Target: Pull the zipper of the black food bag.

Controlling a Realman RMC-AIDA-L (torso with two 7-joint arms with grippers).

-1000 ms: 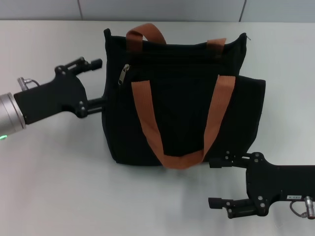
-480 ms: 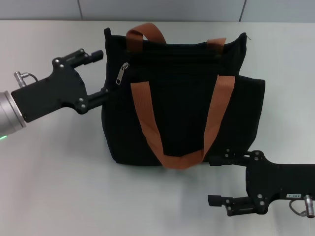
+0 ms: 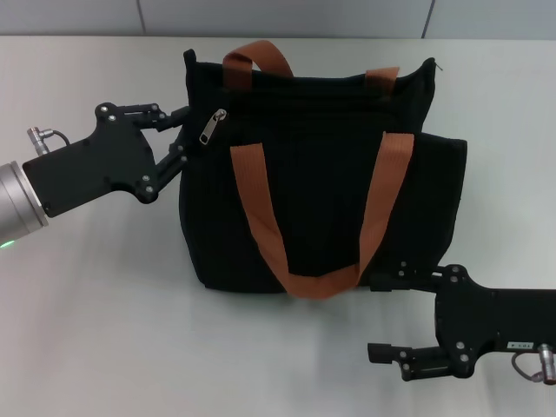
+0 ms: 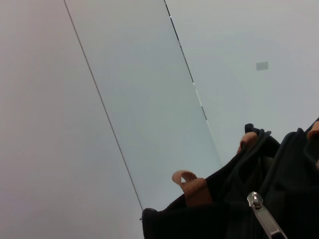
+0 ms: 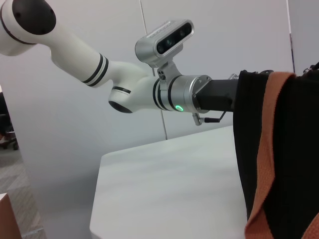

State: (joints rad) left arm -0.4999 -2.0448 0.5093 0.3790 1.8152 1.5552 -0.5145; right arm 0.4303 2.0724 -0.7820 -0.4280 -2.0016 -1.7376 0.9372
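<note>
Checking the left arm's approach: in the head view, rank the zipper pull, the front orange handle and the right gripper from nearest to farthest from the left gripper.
1. zipper, just beside the left gripper at the black food bag's upper left corner.
2. front orange handle, lying across the bag's front.
3. right gripper, at the bag's lower right.

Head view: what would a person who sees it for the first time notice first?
The black bag fills the middle of the table, its two orange straps bright against the fabric. The left claw reaches in at the bag's upper left corner, fingers closing, right beside the silver zipper. The right claw sits open near the bag's lower right corner.
</note>
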